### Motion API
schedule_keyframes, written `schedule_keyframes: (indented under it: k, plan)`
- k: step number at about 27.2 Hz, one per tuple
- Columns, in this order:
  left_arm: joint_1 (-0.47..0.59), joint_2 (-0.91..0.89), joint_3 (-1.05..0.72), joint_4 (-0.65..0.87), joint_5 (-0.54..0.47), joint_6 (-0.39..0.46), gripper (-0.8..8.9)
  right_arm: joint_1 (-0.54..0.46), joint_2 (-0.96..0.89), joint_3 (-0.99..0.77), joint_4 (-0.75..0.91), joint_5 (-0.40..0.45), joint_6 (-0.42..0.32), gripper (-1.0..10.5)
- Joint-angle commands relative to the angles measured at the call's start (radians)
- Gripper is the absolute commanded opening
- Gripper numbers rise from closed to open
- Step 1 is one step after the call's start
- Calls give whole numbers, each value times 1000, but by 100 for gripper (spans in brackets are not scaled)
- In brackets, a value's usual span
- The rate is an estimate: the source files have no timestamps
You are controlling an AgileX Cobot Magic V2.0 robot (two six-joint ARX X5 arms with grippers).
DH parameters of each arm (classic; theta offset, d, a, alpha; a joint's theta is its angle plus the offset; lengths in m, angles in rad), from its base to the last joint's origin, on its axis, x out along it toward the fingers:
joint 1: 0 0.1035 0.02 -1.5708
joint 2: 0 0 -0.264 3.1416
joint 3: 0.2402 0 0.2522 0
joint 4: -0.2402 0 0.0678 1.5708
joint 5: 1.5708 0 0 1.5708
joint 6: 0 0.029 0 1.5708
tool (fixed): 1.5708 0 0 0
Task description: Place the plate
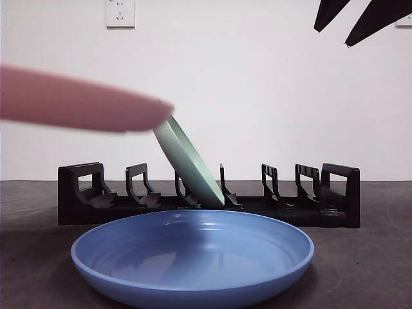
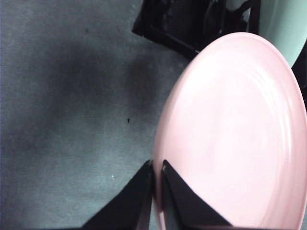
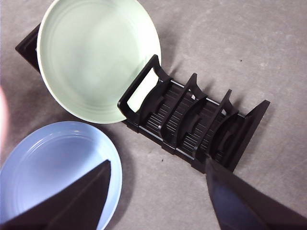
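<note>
You are in the carry-and-line-up step: your left gripper (image 2: pixel 157 167) is clamped on the rim of the round, smooth pink plate (image 2: pixel 235 134), the two black jaws pinching the edge between them, and the plate reaches out ahead of the jaws, held nearly flat in the air. Beyond the plate's far edge sits the black plastic dish rack (image 1: pixel 209 196), with the pale green round plate (image 1: pixel 190 161) already leaning in one of its middle slots; in the front view the pink plate's tip appears just beside the green plate's upper rim, though you cannot tell whether they touch. Below your load and nearer the camera lies the wide blue shallow plate (image 1: pixel 193 257) on the dark grey table (image 1: pixel 360 257).

Next, judging from this, you need to bring the pink plate down flat into the blue one, without knocking the green one.

Your right gripper (image 3: pixel 158 191) waits well apart, high above the rack's other end, jaws spread wide and holding nothing
</note>
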Motion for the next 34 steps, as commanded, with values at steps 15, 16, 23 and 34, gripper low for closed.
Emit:
schedule_keyframes:
  k: [15,16,23,34]
  plan:
    - [-323,366,2,256,-172,-97,15,4,8,10,0,-1,-2,308]
    - [-334,382,2,270,-172,-98,15,4,8,10,-1,-1,-2,308]
    - [-397,545,2,395,-172,-100,15,4,8,10,-3,-1,-2,308]
    - [-402,686,2,451,-171,-81,39,4,8,10,-5,-1,-1,308]
